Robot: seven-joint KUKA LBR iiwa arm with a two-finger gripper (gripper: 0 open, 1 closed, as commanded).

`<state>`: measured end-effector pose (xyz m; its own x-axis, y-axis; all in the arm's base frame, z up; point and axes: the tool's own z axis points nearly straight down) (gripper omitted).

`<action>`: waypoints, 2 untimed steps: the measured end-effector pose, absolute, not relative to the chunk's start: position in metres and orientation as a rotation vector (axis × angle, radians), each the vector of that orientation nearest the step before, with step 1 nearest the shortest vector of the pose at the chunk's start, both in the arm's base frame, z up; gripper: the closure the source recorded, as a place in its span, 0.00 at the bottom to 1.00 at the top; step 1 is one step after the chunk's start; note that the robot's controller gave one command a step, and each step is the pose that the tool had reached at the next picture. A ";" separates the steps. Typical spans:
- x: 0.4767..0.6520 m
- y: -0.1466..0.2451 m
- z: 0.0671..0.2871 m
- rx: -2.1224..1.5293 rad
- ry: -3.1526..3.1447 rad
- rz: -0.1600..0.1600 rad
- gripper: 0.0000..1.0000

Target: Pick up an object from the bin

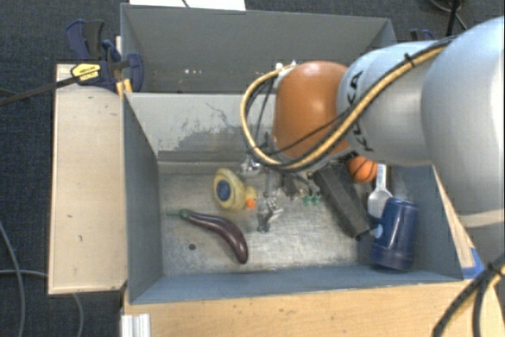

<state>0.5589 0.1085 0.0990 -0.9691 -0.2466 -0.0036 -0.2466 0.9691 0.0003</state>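
Orange wrist cover [312, 110] above, my gripper [267, 217] — apart or together, I cannot tell — should centre over the purple aubergine [221, 231] before closing.

A: Found the bin [142, 193] to be grey metal, matt, rubbed pale and scratchy on the back wall.
B: Noticed the same. Took the purple aubergine [217, 230] for smooth plastic, slightly glossy (a faint highlight along its back).
A: Judged the orange wrist cover [308, 110] glossier, smooth and hard-looking. Saw a satin sheen on the silver arm shell [426, 114].
B: Read the blue bottle [392, 235] as smooth plastic, the gripper [267, 219] as dark and matt. Couldn't tell the stuff of the yellow round thing [227, 191].
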 end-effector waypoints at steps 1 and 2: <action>0.564 0.129 0.084 -0.781 3.035 0.000 0.00; 0.583 0.155 0.076 -0.452 3.102 0.003 1.00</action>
